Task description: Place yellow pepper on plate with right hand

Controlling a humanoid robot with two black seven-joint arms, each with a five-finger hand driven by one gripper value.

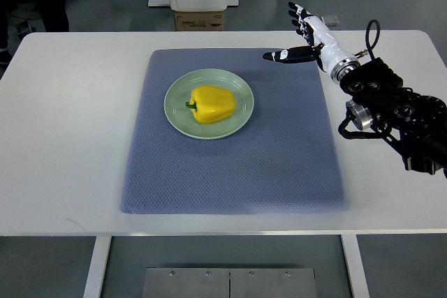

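Your pepper lies on the plate — yellow, stem pointing left — with the plate on the blue mat atop the white table. Your right hand hovers well apart, over the mat's far right corner — fingers spread, holding nothing.

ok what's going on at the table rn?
Looks like the placing is done. The yellow pepper lies on the green plate, which sits on the blue mat on the white table. The right hand is off at the mat's far right corner, fingers spread, holding nothing. The left arm isn't in view.
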